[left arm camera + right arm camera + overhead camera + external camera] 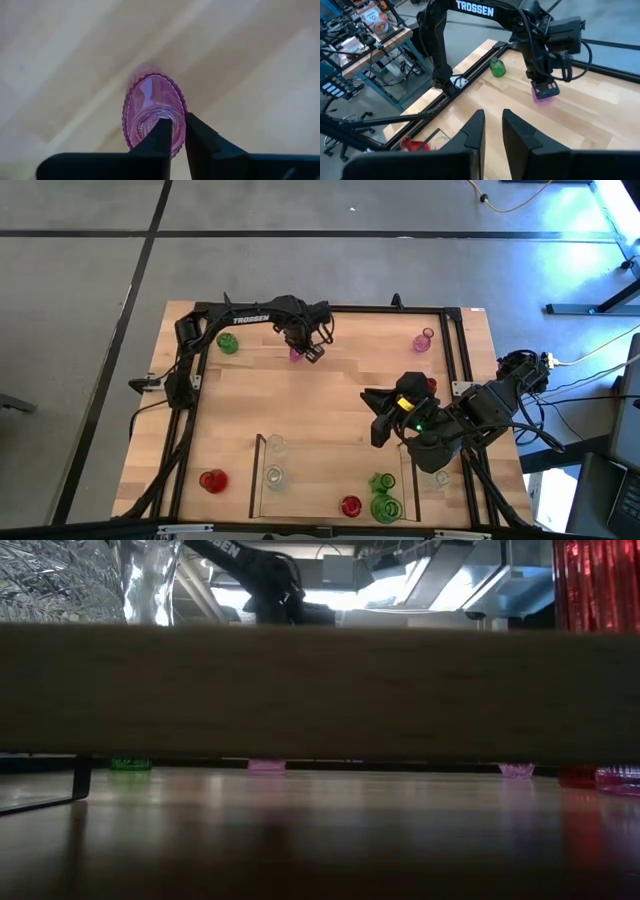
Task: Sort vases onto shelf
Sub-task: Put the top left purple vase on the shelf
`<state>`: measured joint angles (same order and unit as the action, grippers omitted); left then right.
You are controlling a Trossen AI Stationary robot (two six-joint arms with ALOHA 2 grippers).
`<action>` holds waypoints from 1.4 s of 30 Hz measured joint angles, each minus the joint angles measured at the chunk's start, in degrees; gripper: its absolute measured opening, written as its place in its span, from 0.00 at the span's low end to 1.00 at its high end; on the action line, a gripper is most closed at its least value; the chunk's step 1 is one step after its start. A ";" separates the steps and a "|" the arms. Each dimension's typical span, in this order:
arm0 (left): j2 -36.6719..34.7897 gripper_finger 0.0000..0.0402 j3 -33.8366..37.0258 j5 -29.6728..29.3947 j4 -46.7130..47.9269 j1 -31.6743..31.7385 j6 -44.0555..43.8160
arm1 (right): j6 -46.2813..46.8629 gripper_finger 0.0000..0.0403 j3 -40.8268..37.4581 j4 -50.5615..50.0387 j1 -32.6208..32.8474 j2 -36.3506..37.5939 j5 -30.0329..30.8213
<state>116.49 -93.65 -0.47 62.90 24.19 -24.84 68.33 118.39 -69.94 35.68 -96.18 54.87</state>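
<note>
**High view: my left hand closes on the pink vase**

High view shows my left hand (305,348) at the far side of the table (330,410), directly over a pink vase (296,354). In the left wrist view my two dark fingers (162,137) stand close together on the rim of this vase (152,112), one finger inside the mouth and one outside, so the hand is gripping the wall of the pink vase. The vase base rests on the wood.

To the outer side of this hand, near the black frame, stands a green vase (228,343). The right wrist view also shows it (496,67), just beyond my left hand (545,92).

My right hand (378,418) hangs over the middle of the table, well apart from the left one. Its fingers (476,131) are nearly closed with only a narrow gap, and nothing is between them.

Another pink vase (424,340) stands far from my left hand, toward the right arm's side. A red vase (430,386) is just behind my right hand.

The shelf (258,477) lies at the near edge of the table. Two clear vases (275,461) stand in it near one end, and green vases (384,495) and a red vase (350,506) near the other end. One more red vase (212,481) stands outside the shelf, beside its end.
</note>
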 joint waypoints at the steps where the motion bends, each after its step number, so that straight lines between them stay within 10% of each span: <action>1: -0.26 0.05 0.10 0.02 0.79 -0.55 0.15 | -0.43 0.12 0.00 0.01 0.00 0.00 -0.33; 21: -21.64 0.05 0.20 10.32 -1.42 -22.55 -0.51 | -4.38 0.12 0.00 -3.25 -0.09 0.03 3.01; 42: -23.04 0.05 -8.39 9.57 -9.48 -42.76 -5.11 | -4.17 0.13 0.02 -5.61 -3.52 0.22 0.06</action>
<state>93.45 -102.04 9.10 53.42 -18.56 -29.95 64.16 118.41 -75.55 32.16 -95.96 54.93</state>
